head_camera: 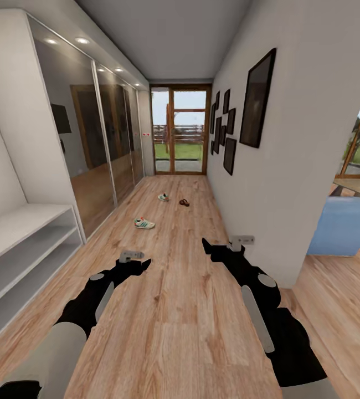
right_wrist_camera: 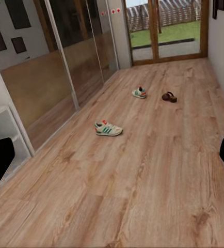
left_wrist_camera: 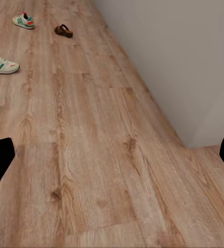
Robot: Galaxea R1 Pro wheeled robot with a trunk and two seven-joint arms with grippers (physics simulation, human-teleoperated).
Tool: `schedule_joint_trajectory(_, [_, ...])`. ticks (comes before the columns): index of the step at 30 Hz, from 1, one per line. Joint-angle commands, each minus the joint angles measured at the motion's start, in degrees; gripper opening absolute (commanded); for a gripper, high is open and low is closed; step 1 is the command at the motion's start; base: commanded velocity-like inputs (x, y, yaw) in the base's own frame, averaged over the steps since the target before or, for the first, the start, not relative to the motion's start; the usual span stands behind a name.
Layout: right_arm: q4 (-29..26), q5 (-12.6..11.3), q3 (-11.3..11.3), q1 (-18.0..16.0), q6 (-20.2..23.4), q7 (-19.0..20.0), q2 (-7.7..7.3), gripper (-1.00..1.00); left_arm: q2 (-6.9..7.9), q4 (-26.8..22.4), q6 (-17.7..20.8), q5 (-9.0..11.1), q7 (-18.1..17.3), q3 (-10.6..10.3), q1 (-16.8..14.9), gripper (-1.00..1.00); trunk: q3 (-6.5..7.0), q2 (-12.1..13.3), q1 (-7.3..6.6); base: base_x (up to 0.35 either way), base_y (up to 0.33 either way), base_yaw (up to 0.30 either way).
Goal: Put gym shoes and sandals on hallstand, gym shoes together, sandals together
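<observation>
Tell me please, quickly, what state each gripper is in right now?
Left gripper: jaws open, holding nothing.
Right gripper: jaws open, holding nothing.

Even, bright light fills the corridor: daylight enters through the wood-framed glass door [head_camera: 180,128] at the far end, and small recessed ceiling spotlights [head_camera: 82,40] glow above the mirrored wardrobe doors [head_camera: 91,138] beside it. Shadows on the light brown wood-plank floor [head_camera: 185,310] are faint. The head view bends straight lines toward its edges, and all renders look slightly soft.

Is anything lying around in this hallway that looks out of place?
Yes. Footwear is scattered on the corridor floor: one gym shoe lies alone, a second gym shoe sits farther down beside a single brown sandal. The shoe rack at the left holds none of them.
</observation>
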Motion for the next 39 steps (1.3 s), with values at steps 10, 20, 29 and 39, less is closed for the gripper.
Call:
schedule_joint_trajectory(10, [-0.08,-0.21,-0.06,-0.03,0.31,0.11,0.01,1.00,2.31,0.00,0.42,0.03,-0.45,0.36,0.01,1.00,-0.06,-0.03,0.03,0.322,0.084,0.275])
schedule_joint_trajectory(20, [-0.08,-0.21,-0.06,-0.03,0.31,0.11,0.01,1.00,3.58,0.09,0.42,0.05,-0.52,0.37,0.10,1.00,-0.06,-0.03,0.03,0.320,0.127,0.275])
schedule_joint_trajectory(29, [-0.08,-0.21,-0.06,-0.03,0.34,0.11,0.01,1.00,3.84,0.14,0.42,-0.03,-0.37,0.88,0.14,1.00,-0.06,-0.03,0.03,0.328,0.033,0.275])
schedule_joint_trajectory(39, [-0.04,-0.21,-0.02,-0.03,0.31,0.11,0.04,1.00,6.06,0.19,0.21,-0.05,0.06,3.76,3.76,1.00,-0.06,-0.03,0.03,0.337,0.001,0.275])
